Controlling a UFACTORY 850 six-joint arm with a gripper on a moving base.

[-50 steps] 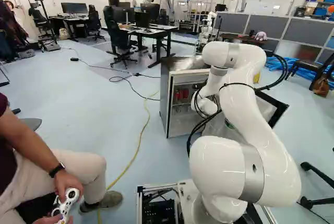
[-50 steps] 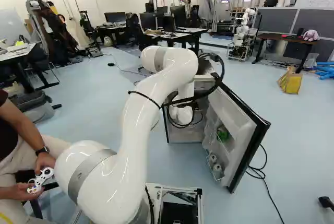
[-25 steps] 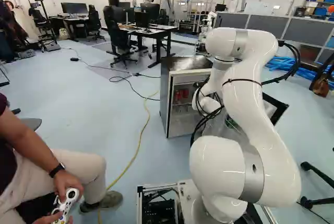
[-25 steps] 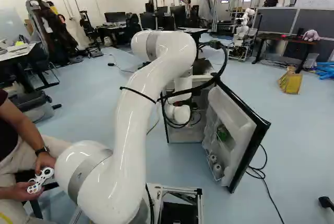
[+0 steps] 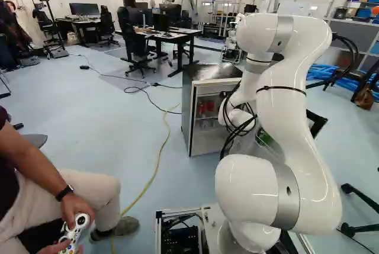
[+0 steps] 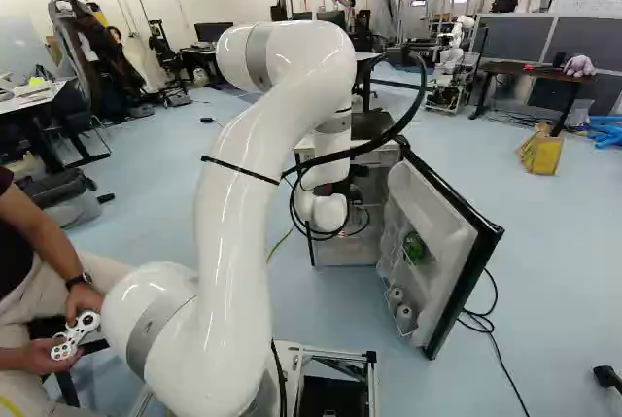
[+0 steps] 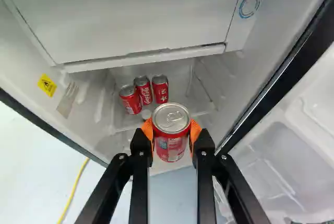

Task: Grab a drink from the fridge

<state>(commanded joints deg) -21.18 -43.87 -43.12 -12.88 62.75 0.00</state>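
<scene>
"Closest thing first?"

"A big white arm (image 6: 233,242), bent up and over toward the little fridge (image 5: 207,71). A yellow cord (image 5: 161,153) on the floor too, in the left base view."

"Next?"

"The fridge door (image 6: 432,242), wide open, with a green thing (image 6: 415,248) and two round, pale things (image 6: 404,312) in the racks."

"And at the tip of the arm?"

"The black end effector (image 5: 225,95), mostly hidden in the left base view. In the wrist view, closed on a red can (image 7: 171,148), with an orange pad (image 7: 148,129) on each side."

"So, a drink in the grip?"

"Yes! Top of the can, ring and all, facing the camera."

"Behind that?"

"Three more red cans (image 7: 144,91), close together on a fridge shelf. Above them, a big white box part (image 7: 141,20)."

"Past the fridge?"

"A yellow bag (image 6: 541,151) on the floor. Then a brown table (image 6: 530,71) with a purple toy (image 6: 580,66) on top, and another robot (image 6: 450,62) near it."
</scene>
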